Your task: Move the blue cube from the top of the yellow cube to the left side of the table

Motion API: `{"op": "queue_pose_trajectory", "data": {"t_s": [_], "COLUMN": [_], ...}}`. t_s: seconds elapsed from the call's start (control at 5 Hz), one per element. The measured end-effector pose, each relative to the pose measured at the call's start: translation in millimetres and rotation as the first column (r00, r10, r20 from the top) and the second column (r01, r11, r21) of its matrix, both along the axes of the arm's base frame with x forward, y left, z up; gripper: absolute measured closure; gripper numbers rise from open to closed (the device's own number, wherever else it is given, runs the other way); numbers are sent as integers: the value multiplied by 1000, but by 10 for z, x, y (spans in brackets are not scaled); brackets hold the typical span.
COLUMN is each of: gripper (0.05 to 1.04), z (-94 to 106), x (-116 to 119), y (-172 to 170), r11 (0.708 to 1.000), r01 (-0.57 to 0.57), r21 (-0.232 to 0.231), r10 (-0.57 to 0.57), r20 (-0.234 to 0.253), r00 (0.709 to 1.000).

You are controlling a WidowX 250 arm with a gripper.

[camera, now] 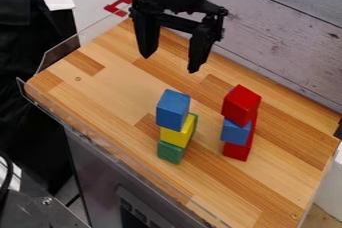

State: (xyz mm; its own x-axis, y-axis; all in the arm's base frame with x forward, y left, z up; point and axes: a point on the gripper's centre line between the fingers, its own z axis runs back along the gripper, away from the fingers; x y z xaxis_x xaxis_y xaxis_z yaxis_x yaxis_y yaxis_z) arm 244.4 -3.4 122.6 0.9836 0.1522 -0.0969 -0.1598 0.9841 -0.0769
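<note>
My gripper (170, 63) hangs open over the back of the table, its two fingers spread wide with nothing between them. In front of it and lower in the view stands a stack: the blue cube (172, 109) on top, the yellow cube (178, 132) under it, and a green block (171, 152) at the bottom. The blue cube sits slightly turned on the yellow one. The gripper is apart from the stack.
A second stack stands to the right, with a red cube (241, 104) on top, a blue block (236, 131) in the middle and red (236, 151) below. Clear plastic edging (57, 56) borders the wooden table (107, 87); a plank wall (287, 37) rises behind.
</note>
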Motion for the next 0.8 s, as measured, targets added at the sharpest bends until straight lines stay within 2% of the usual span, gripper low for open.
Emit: {"op": "queue_pose_trajectory", "data": {"t_s": [0.2, 0.8], "gripper": [85, 85], "z": [-25, -201], "x": [-78, -272], "y": [-64, -211], "r11": [1000, 1000], "r01": [1, 7], "r21": [-10, -9], "r10": [-2, -9], "r20": [-21, -127], "r00": [1000, 992]}}
